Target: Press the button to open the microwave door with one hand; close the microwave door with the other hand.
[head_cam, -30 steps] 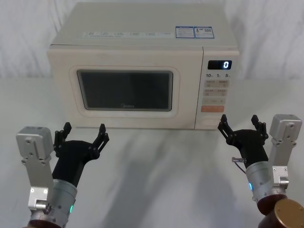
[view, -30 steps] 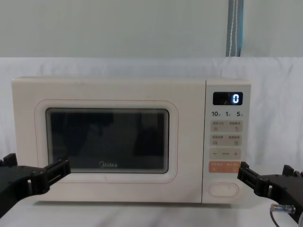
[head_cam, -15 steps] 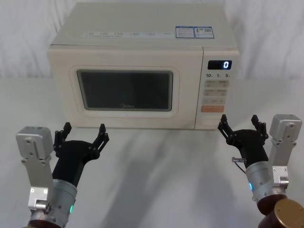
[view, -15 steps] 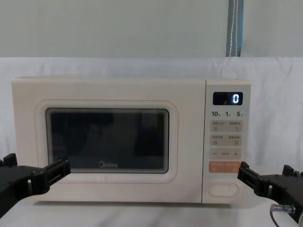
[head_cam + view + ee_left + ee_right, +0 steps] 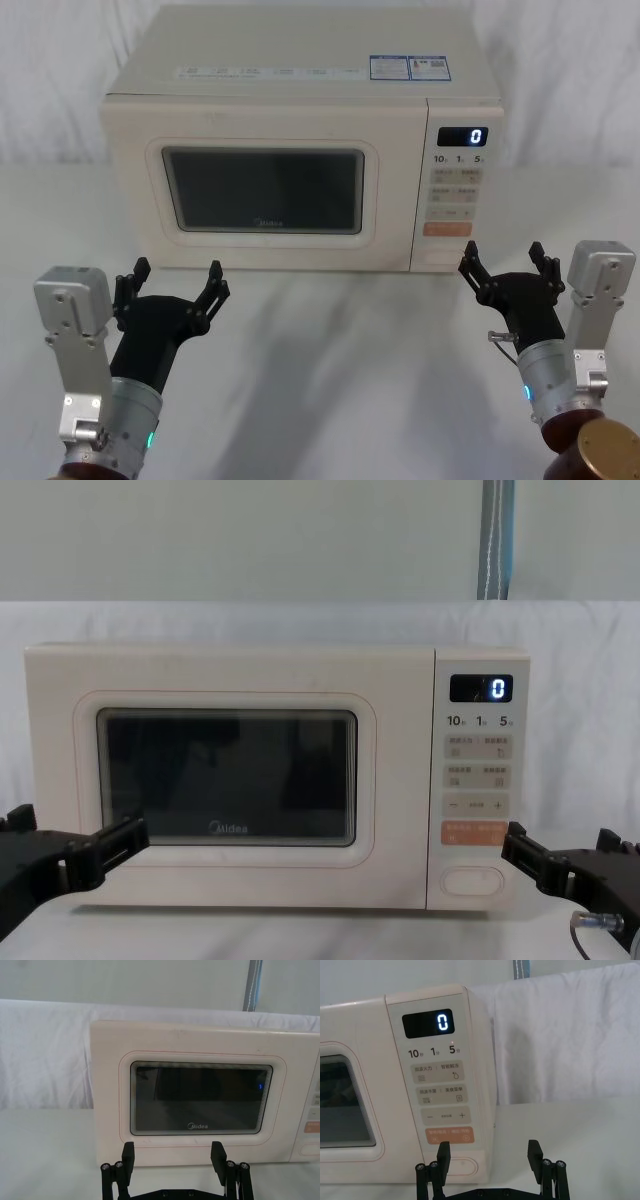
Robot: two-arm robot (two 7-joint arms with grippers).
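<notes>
The cream microwave stands at the back of the table with its door (image 5: 262, 190) shut; the dark window and Midea logo face me (image 5: 225, 775). The button (image 5: 472, 880) is the wide pill-shaped key at the foot of the control panel, below the orange key (image 5: 473, 833). My right gripper (image 5: 502, 262) hovers open just in front of the panel's lower edge, the button (image 5: 462, 1166) showing past one finger. A thin cable with a clear tip (image 5: 497, 338) hangs from it. My left gripper (image 5: 178, 275) is open too, low before the door's left half (image 5: 200, 1097), apart from it.
The display (image 5: 462, 136) reads 0. A white cloth covers the table (image 5: 330, 360), with free room between the two arms. A white draped backdrop (image 5: 580, 650) rises behind the microwave.
</notes>
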